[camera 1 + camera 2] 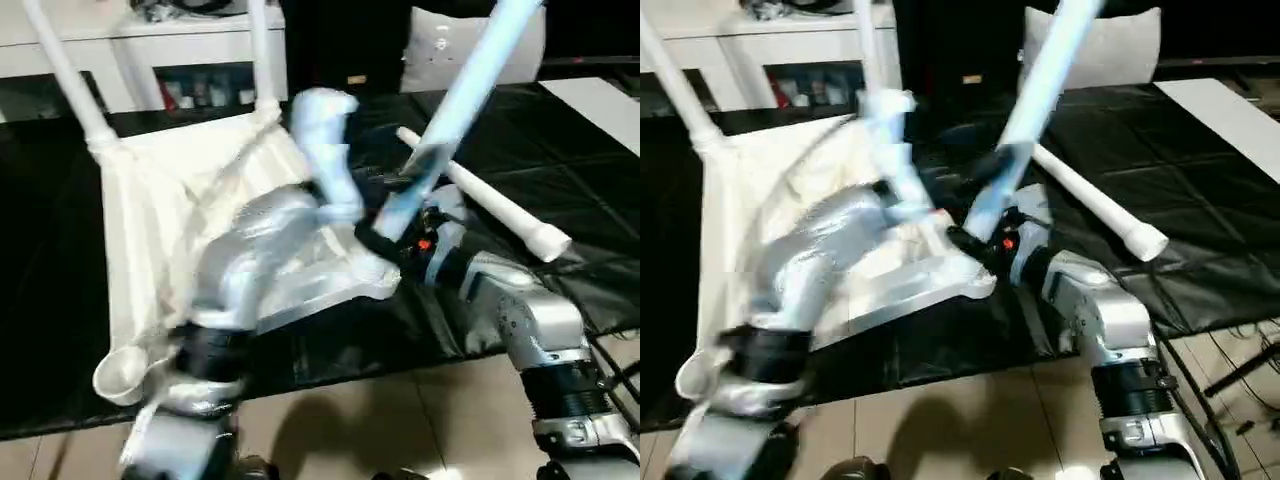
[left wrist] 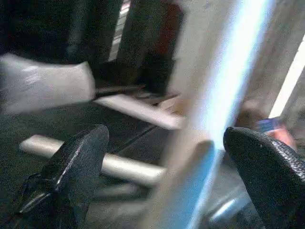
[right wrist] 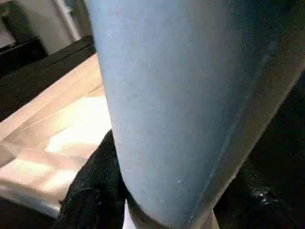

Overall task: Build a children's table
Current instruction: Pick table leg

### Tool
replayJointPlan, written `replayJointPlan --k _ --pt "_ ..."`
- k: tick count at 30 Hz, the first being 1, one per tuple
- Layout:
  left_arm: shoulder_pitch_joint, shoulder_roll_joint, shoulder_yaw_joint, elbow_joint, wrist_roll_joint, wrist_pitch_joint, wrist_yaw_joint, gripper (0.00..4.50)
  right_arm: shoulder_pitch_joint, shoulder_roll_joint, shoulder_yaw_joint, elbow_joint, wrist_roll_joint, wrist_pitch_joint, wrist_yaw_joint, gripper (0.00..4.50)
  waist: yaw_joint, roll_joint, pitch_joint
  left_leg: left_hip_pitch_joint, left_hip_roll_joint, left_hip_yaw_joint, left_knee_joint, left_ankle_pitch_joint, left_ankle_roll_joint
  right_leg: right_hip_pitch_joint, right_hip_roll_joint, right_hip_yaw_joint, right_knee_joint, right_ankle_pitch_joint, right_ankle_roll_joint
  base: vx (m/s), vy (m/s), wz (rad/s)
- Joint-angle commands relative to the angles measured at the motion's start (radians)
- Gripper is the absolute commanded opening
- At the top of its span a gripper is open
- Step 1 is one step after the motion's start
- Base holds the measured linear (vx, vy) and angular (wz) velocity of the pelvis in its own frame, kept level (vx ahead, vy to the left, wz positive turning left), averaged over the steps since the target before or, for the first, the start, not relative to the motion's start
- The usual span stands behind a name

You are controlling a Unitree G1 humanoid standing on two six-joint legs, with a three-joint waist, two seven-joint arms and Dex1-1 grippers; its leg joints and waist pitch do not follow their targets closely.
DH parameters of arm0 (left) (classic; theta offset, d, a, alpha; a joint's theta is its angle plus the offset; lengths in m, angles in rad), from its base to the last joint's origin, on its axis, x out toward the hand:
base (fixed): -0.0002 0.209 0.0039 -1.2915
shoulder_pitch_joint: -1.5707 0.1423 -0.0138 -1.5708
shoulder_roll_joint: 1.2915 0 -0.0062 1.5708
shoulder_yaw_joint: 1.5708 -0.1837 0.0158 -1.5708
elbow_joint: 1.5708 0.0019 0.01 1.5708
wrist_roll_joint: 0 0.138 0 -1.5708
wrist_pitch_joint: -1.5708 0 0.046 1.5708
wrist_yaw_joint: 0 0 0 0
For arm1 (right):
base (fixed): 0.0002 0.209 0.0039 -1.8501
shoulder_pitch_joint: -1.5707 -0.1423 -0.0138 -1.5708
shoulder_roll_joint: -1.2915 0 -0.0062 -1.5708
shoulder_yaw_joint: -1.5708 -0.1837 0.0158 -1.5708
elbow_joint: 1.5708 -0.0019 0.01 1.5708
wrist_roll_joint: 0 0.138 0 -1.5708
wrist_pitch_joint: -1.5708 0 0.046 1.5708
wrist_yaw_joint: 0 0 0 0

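- Head stereo pair: looks forward and down from above over both silver forearms onto the black-covered work table [image 1: 560, 170]; both eyes share the upturned tabletop [image 1: 150, 200] and the raised leg [image 1: 470, 90], slightly offset.
- Left wrist camera: looks along the left gripper [image 2: 167, 162] at that same leg, close.
- Right wrist camera: pressed very near the leg [image 3: 181, 95], tabletop behind.

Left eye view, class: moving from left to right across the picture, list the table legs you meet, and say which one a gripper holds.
Far-left standing leg → second standing leg → leg held by the right gripper, slanting up → loose leg lying on the black cover.
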Motion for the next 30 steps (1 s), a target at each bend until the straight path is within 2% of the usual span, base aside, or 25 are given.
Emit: replayJointPlan --k 1,2,3,4,5,6,7,8,9,13,17,19,20,22,24,25,26,27,29,30 --pt "0.018 0.024 0.011 -0.017 0.030 0.011 0.019 4.50 0.014 0.005 -0.020 -0.043 0.004 0.006 -0.027 1.89 -0.001 -0.011 -0.076 0.010 0.034 -0.014 -0.069 -0.183 0.029 0.058 -0.055 0.047 -0.086 -0.309 -0.137 0.000 0.000 0.00" --pt "0.056 0.066 0.015 -0.024 0.071 0.013 0.041 4.50 0.030 0.026 -0.039 -0.066 -0.014 -0.050 -0.079 1.89 -0.003 -0.012 -0.072 0.010 0.035 -0.014 -0.072 -0.190 0.026 0.056 -0.054 0.047 -0.088 -0.314 -0.131 0.000 0.000 0.00" --pt "0.070 0.080 0.015 -0.027 0.086 0.011 0.048 4.50 0.035 0.033 -0.045 -0.072 -0.027 -0.077 -0.103 1.89 -0.006 -0.010 -0.074 0.010 0.037 -0.016 -0.074 -0.187 0.023 0.054 -0.056 0.048 -0.085 -0.304 -0.128 0.000 0.000 0.00" --pt "0.092 0.099 0.017 -0.038 0.101 0.012 0.058 4.50 0.043 0.045 -0.058 -0.089 -0.034 -0.061 -0.153 1.89 -0.010 -0.019 -0.070 0.009 0.036 -0.014 -0.076 -0.190 0.022 0.052 -0.053 0.048 -0.087 -0.304 -0.126 0.000 0.000 0.00" --pt "0.092 0.099 0.017 -0.038 0.101 0.012 0.058 4.50 0.043 0.045 -0.058 -0.089 -0.034 -0.061 -0.153 1.89 -0.010 -0.015 -0.071 0.009 0.036 -0.016 -0.077 -0.184 0.020 0.054 -0.054 0.049 -0.083 -0.302 -0.128 0.000 0.000 0.00" --pt "0.112 0.117 0.016 -0.050 0.113 0.013 0.066 4.50 0.050 0.053 -0.069 -0.107 -0.034 -0.029 -0.194 1.89 -0.010 -0.011 -0.071 0.012 0.036 -0.015 -0.076 -0.183 0.017 0.051 -0.054 0.050 -0.084 -0.302 -0.130 0.000 0.000 0.00" --pt "0.123 0.127 0.014 -0.057 0.118 0.012 0.068 4.50 0.055 0.055 -0.072 -0.117 -0.030 -0.009 -0.205 1.89 -0.012 -0.015 -0.067 0.013 0.036 -0.014 -0.078 -0.190 0.018 0.050 -0.052 0.051 -0.087 -0.308 -0.129 0.000 0.000 0.00" --pt "0.159 0.152 0.009 -0.079 0.131 0.007 0.068 4.50 0.075 0.056 -0.073 -0.144 -0.037 0.019 -0.229 1.89 -0.011 -0.012 -0.067 0.014 0.037 -0.015 -0.080 -0.199 0.015 0.050 -0.052 0.051 -0.085 -0.314 -0.128 0.000 0.000 0.00" --pt "0.202 0.162 0.017 -0.103 0.136 0.001 0.072 4.50 0.097 0.064 -0.080 -0.169 -0.046 0.027 -0.258 1.89 -0.012 -0.012 -0.063 0.013 0.037 -0.014 -0.081 -0.207 0.014 0.047 -0.052 0.053 -0.087 -0.319 -0.122 0.000 0.000 0.00" --pt "0.305 0.180 0.033 -0.159 0.154 -0.021 0.091 4.50 0.147 0.088 -0.105 -0.221 -0.059 0.046 -0.337 1.89 -0.013 -0.011 -0.061 0.014 0.036 -0.013 -0.085 -0.222 0.009 0.044 -0.053 0.054 -0.092 -0.347 -0.108 0.000 0.000 0.00" --pt "0.388 0.182 0.051 -0.199 0.184 -0.032 0.145 4.50 0.192 0.092 -0.108 -0.288 -0.060 0.074 -0.380 1.89 -0.018 -0.011 -0.048 0.017 0.035 -0.016 -0.094 -0.296 -0.008 0.037 -0.051 0.054 -0.106 -0.441 -0.063 0.000 0.000 0.00" --pt "0.430 0.175 0.066 -0.226 0.187 -0.046 0.163 4.50 0.212 0.091 -0.108 -0.332 -0.062 0.107 -0.401 1.89 -0.023 -0.013 -0.046 0.016 0.034 -0.019 -0.096 -0.310 -0.009 0.037 -0.051 0.052 -0.111 -0.467 -0.041 0.000 0.000 0.00" --pt "0.435 0.174 0.068 -0.230 0.186 -0.046 0.165 4.50 0.215 0.092 -0.109 -0.338 -0.066 0.109 -0.409 1.89 -0.024 -0.013 -0.047 0.016 0.034 -0.018 -0.097 -0.311 -0.010 0.036 -0.050 0.052 -0.112 -0.470 -0.037 0.000 0.000 0.00" --pt "0.490 0.160 0.084 -0.284 0.179 -0.038 0.191 4.50 0.240 0.112 -0.132 -0.408 -0.079 0.182 -0.490 1.89 -0.029 -0.014 -0.045 0.013 0.036 -0.020 -0.101 -0.297 -0.014 0.036 -0.048 0.054 -0.110 -0.440 -0.038 0.000 0.000 0.00" --pt "0.516 0.158 0.087 -0.307 0.190 -0.061 0.201 4.50 0.258 0.125 -0.147 -0.450 -0.077 0.213 -0.524 1.89 -0.034 -0.013 -0.047 0.015 0.034 -0.020 -0.100 -0.296 -0.014 0.034 -0.046 0.054 -0.108 -0.417 -0.040 0.000 0.000 0.00" --pt "0.522 0.159 0.086 -0.314 0.194 -0.065 0.203 4.50 0.263 0.133 -0.166 -0.474 -0.015 0.229 -0.498 1.89 -0.036 -0.013 -0.045 0.013 0.034 -0.020 -0.102 -0.299 -0.010 0.036 -0.047 0.054 -0.110 -0.411 -0.037 0.000 0.000 0.00" --pt "0.525 0.159 0.086 -0.317 0.195 -0.065 0.204 4.50 0.265 0.136 -0.174 -0.484 0.013 0.236 -0.485 1.89 -0.036 -0.013 -0.046 0.014 0.034 -0.020 -0.102 -0.303 -0.008 0.035 -0.047 0.055 -0.110 -0.411 -0.034 0.000 0.000 0.00" --pt "0.528 0.159 0.085 -0.325 0.196 -0.062 0.210 4.50 0.264 0.156 -0.202 -0.508 0.071 0.274 -0.495 1.89 -0.040 -0.024 -0.042 0.012 0.034 -0.020 -0.104 -0.304 0.000 0.035 -0.046 0.055 -0.111 -0.408 -0.032 0.000 0.000 0.00" --pt "0.533 0.156 0.086 -0.339 0.193 -0.071 0.213 4.50 0.262 0.174 -0.216 -0.543 0.068 0.317 -0.544 1.89 -0.039 -0.016 -0.042 0.013 0.034 -0.021 -0.104 -0.291 -0.001 0.033 -0.048 0.056 -0.110 -0.405 -0.032 0.000 0.000 0.00" --pt "0.535 0.150 0.093 -0.341 0.189 -0.065 0.221 4.50 0.271 0.152 -0.191 -0.551 0.071 0.316 -0.505 1.89 -0.039 -0.017 -0.042 0.013 0.035 -0.020 -0.104 -0.284 -0.012 0.034 -0.047 0.057 -0.109 -0.394 -0.033 0.000 0.000 0.00"
